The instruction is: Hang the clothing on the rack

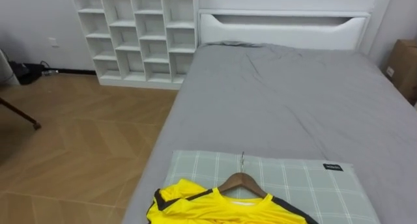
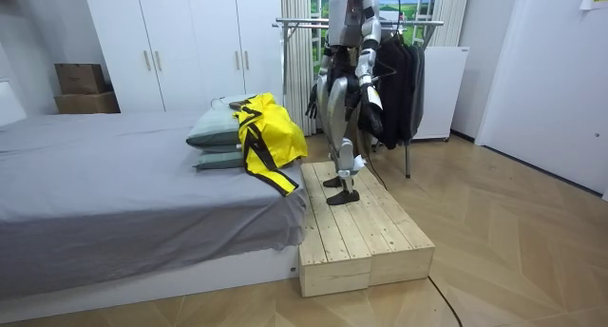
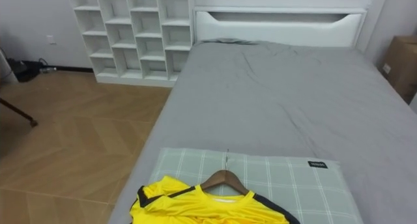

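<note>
- Yellow shirt (image 1: 215, 208) lies on a wooden hanger (image 1: 242, 182), with the hook pointing up the bed. Both lie on a green checked pillow (image 1: 306, 185) at the foot of the grey bed (image 1: 287, 100).
- The eye views cut the shirt off at the bottom edge, so just the collar, shoulders and dark trim are visible there.
- The room view adds the rest. The shirt is bunched on two stacked pillows, and one black-striped part hangs off them onto the mattress near its foot edge.
- Right robot hand (image 2: 313, 106) is a dark shape low in front of my thigh. It's near the shirt but apart from it. The fingers are apart.
- Left robot hand (image 2: 373, 116) hangs by my hip against dark clothes (image 2: 404, 80). It's too small and low in contrast, so I can't tell its state.
- I stand upright on a wooden platform (image 2: 356, 237) butted against the foot of the bed, facing the bed.
- Behind me is a clothes rack (image 2: 304, 23) carrying those dark clothes.
- The eye views add a white headboard (image 1: 283, 30), a white cubby shelf (image 1: 137, 35) to its left and a cardboard box (image 1: 405, 68) cut off at the right edge.
- The room view adds white wardrobes (image 2: 190, 42) beyond the bed.
</note>
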Robot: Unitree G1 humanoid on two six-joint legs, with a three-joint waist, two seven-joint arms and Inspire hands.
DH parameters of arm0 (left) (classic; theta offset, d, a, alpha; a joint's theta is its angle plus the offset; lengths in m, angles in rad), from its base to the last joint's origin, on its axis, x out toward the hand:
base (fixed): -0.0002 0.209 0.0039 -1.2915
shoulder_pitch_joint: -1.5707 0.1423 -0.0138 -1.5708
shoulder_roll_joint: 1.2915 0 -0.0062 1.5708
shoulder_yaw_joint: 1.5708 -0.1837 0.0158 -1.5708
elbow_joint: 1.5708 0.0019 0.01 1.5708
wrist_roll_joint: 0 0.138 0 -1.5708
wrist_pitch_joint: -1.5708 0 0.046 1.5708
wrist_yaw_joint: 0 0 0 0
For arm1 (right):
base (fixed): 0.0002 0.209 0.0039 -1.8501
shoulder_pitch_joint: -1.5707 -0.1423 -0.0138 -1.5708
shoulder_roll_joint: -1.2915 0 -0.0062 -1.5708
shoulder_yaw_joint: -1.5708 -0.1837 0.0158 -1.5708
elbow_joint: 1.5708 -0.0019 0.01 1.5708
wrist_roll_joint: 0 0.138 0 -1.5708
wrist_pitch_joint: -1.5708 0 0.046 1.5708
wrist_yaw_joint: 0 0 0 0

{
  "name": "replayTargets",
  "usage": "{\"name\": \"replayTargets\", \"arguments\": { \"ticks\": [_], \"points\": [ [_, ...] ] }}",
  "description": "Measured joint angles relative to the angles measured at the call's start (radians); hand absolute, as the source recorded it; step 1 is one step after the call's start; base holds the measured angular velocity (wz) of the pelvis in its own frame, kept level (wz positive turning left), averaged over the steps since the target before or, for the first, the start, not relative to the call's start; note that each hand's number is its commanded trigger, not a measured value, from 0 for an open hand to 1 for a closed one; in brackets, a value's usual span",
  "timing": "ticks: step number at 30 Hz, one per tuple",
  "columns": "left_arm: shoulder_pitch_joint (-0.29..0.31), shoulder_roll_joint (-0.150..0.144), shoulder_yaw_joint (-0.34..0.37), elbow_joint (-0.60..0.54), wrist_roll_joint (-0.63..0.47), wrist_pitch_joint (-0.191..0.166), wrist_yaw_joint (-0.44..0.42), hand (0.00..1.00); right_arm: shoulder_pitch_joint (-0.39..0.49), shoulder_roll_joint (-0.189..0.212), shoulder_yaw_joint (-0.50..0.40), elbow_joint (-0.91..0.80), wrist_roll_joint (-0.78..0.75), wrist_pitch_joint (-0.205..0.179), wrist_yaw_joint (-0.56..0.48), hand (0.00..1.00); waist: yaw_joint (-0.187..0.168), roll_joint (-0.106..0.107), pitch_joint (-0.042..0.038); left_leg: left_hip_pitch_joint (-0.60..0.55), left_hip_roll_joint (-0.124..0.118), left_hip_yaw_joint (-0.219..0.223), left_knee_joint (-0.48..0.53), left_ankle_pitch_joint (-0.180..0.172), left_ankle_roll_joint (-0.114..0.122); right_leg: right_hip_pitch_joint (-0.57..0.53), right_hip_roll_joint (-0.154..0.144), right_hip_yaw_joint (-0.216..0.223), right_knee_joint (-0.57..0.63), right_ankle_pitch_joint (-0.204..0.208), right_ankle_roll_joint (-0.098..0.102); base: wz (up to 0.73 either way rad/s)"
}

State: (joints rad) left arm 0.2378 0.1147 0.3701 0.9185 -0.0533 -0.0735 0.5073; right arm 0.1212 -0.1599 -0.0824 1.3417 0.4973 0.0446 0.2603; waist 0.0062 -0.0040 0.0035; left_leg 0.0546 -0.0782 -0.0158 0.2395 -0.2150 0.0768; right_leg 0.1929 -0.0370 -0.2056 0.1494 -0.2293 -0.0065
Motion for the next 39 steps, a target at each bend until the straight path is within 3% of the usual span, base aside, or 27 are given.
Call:
{"name": "replayTargets", "arguments": {
  "ticks": [5,13,18,21,23,26,30,39],
  "points": [
    [-0.004,0.015,-0.023,-0.160,0.119,-0.026,0.131,0.00,0.001,-0.003,0.000,-0.001,0.002,-0.008,-0.021,0.00,-0.001,-0.005,-0.0031,0.003,-0.002,-0.015,-0.001,0.000,0.000,0.001,0.000,-0.014,0.000,-0.001,0.002,0.07],
    [-0.007,0.022,-0.059,-0.378,0.314,-0.034,0.232,0.00,0.020,-0.009,0.001,-0.004,-0.029,-0.012,-0.017,0.00,0.000,-0.004,-0.0033,0.008,-0.003,-0.013,-0.011,0.000,0.000,0.000,0.000,-0.014,0.001,-0.001,0.002,0.00],
    [-0.037,0.023,-0.061,-0.408,0.434,-0.035,0.238,0.00,0.022,-0.010,-0.010,-0.003,-0.029,-0.012,-0.015,0.00,-0.011,-0.002,-0.0033,-0.001,0.002,-0.016,-0.003,-0.001,-0.001,-0.003,0.001,-0.017,0.001,-0.001,0.001,0.01],
    [-0.049,0.039,-0.069,-0.456,0.507,-0.035,0.250,0.00,0.023,-0.019,-0.011,-0.002,-0.030,-0.012,-0.004,0.00,-0.021,0.003,-0.0030,-0.007,0.002,-0.016,0.002,-0.001,-0.001,-0.006,0.002,-0.015,0.001,0.000,0.001,0.01],
    [-0.064,0.059,-0.075,-0.460,0.587,-0.035,0.262,0.00,0.028,-0.033,-0.011,-0.009,-0.049,-0.012,0.005,0.00,-0.028,0.014,-0.0045,-0.007,0.002,-0.013,0.003,-0.001,-0.001,-0.008,0.002,-0.014,0.002,0.000,0.001,-0.05],
    [-0.086,0.062,-0.080,-0.461,0.702,-0.035,0.270,0.00,0.037,-0.043,-0.013,-0.015,-0.056,-0.019,0.005,0.00,-0.029,0.027,-0.0058,-0.008,0.002,-0.013,0.001,-0.001,-0.001,-0.008,0.002,-0.013,0.002,0.000,0.000,0.00],
    [-0.090,0.063,-0.107,-0.469,0.765,-0.027,0.270,0.00,0.039,-0.049,-0.018,-0.015,-0.055,-0.029,0.005,0.00,-0.037,0.039,-0.0082,-0.011,0.003,-0.012,0.001,-0.001,-0.002,-0.013,0.003,-0.011,0.002,0.001,-0.001,-0.01],
    [-0.111,0.066,-0.147,-0.553,0.807,-0.014,0.266,0.00,0.036,-0.062,-0.018,-0.019,-0.085,-0.033,0.007,0.00,-0.058,0.036,-0.0037,-0.007,0.007,0.002,-0.006,0.000,-0.003,-0.019,0.004,0.008,0.001,0.001,-0.002,-0.03]
  ]
}}
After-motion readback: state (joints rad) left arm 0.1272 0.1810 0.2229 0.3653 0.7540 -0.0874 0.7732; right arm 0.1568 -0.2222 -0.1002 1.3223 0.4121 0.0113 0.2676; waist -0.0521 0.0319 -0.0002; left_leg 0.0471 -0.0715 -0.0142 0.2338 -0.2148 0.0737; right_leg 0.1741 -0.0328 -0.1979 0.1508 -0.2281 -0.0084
